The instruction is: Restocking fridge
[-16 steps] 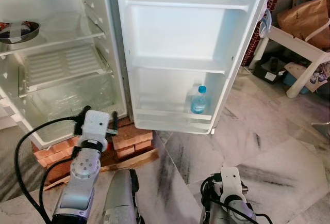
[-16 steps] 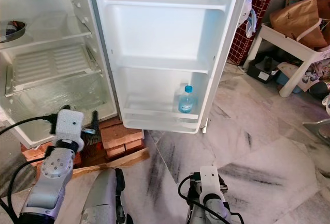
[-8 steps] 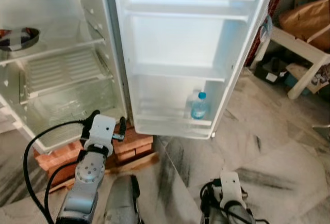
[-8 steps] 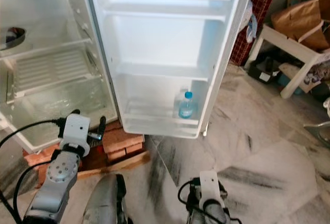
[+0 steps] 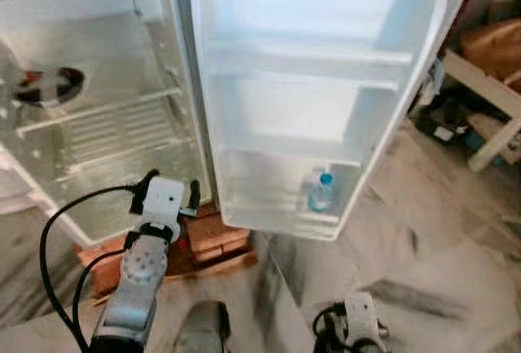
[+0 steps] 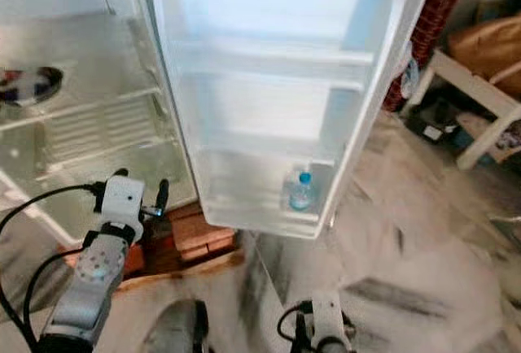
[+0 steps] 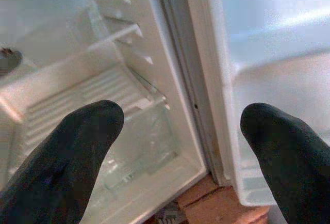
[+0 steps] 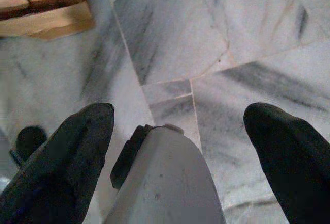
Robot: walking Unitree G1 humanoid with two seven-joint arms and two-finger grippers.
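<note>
The white fridge (image 5: 106, 137) stands open, its door (image 5: 317, 101) swung wide toward me. A clear water bottle (image 5: 320, 192) with a blue cap stands in the door's lowest shelf. A dark bowl (image 5: 49, 86) rests on an inner shelf at the left. My left gripper (image 5: 171, 184) is raised in front of the fridge's bottom edge, near the door hinge. Its fingers (image 7: 77, 146) are open with nothing between them. My right gripper (image 8: 180, 131) hangs low over the marble floor, open and holding nothing.
Red bricks and a wooden plank (image 5: 207, 235) prop up the fridge's base. A white table (image 5: 488, 101) with a brown paper bag (image 5: 492, 40) stands at the right, with clutter beneath it. Marble floor (image 5: 440, 255) stretches out before the door.
The whole picture has slid downward and blurred as the camera moved. My left gripper has risen slightly against the fridge's base. The right arm has also risen slightly.
</note>
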